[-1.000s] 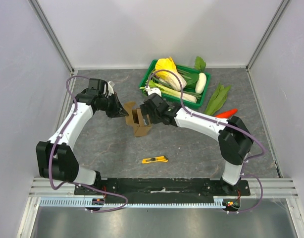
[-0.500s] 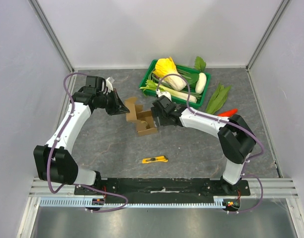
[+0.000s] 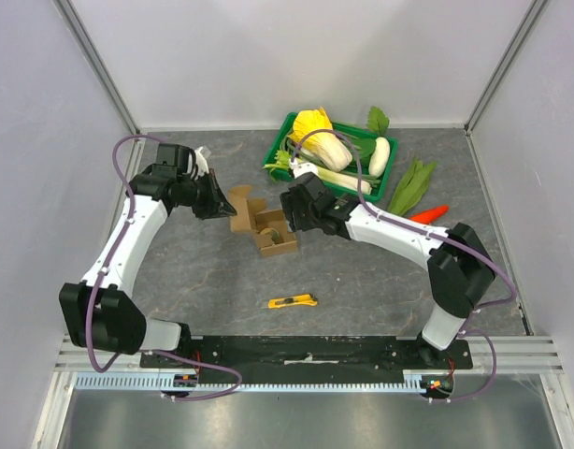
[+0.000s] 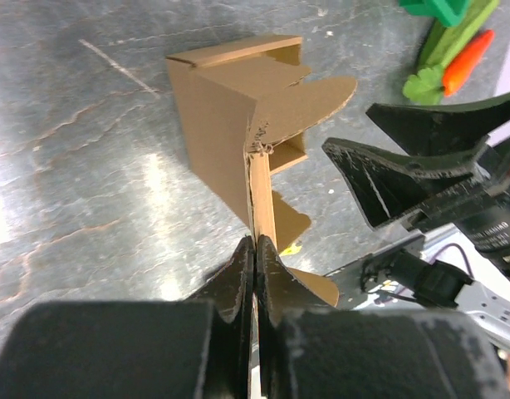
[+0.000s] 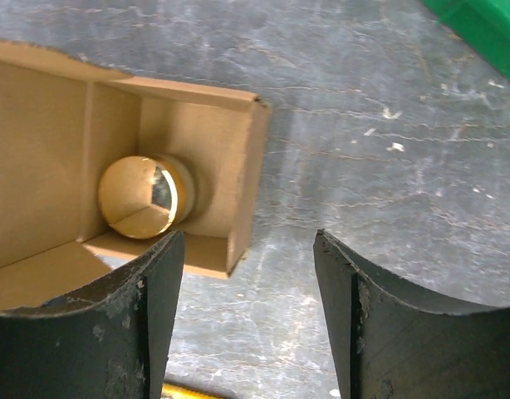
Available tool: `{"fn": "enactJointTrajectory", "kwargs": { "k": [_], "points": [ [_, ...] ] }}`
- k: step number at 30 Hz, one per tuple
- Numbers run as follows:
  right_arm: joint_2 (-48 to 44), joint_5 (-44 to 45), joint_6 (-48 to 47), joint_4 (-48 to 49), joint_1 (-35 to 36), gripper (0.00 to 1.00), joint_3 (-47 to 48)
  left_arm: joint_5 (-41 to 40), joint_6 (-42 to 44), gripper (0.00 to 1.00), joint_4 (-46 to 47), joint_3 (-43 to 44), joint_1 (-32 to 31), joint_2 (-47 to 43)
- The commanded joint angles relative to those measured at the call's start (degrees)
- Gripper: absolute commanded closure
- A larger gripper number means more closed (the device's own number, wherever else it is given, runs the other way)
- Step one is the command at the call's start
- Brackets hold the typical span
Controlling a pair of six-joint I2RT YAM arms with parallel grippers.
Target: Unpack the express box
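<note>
The express box (image 3: 265,227), small brown cardboard, stands open on the grey table, its flap lid (image 3: 238,203) swung to the left. My left gripper (image 3: 223,201) is shut on the flap's edge (image 4: 262,208); the box body (image 4: 218,125) lies beyond it. My right gripper (image 3: 293,211) is open and empty at the box's right side. In the right wrist view it (image 5: 248,241) hovers over the box's corner wall (image 5: 242,174). A round tan disc (image 5: 143,198) lies inside the box.
A green crate (image 3: 279,150) of vegetables stands at the back right. Loose leafy greens (image 3: 410,187) and a red vegetable (image 3: 427,213) lie to its right. A yellow utility knife (image 3: 293,301) lies near the front. Grey walls close in both sides.
The box went from standing tilted between the grippers to sitting flat and open. My left gripper pulled the flap back to the left. My right gripper drew off the box.
</note>
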Motion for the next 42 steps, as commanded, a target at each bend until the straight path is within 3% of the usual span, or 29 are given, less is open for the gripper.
{"fn": "enactJointTrajectory", "kwargs": {
  "k": [1,7,14,17,24,42],
  "points": [
    [-0.8,-3.2,-3.8,5.3,2.5,0.30,2.3,-8.0,5.5,0.98,-5.7,2.8,0.6,-2.3],
    [3.2,-5.3,-6.5,8.2,4.5,0.28,3.4,-10.3,7.3,0.91,-7.5,2.4,0.9,-2.8],
    [7.6,-6.4,-12.8,8.6,5.1,0.15,5.0,-18.8,9.6,0.91,-9.0,0.0,0.9,-3.4],
    [9.0,-6.6,-13.9,8.4,5.1,0.14,5.2,-20.8,10.3,0.92,-9.0,-0.5,0.9,-3.0],
    [11.4,-8.5,-14.6,8.7,5.2,0.11,5.5,-21.6,11.1,0.98,-9.0,-1.0,0.9,-1.4],
    [15.9,-8.5,-15.8,10.9,6.5,0.06,8.1,-21.1,11.9,0.98,-9.0,-1.4,0.9,-0.1]
  ]
}}
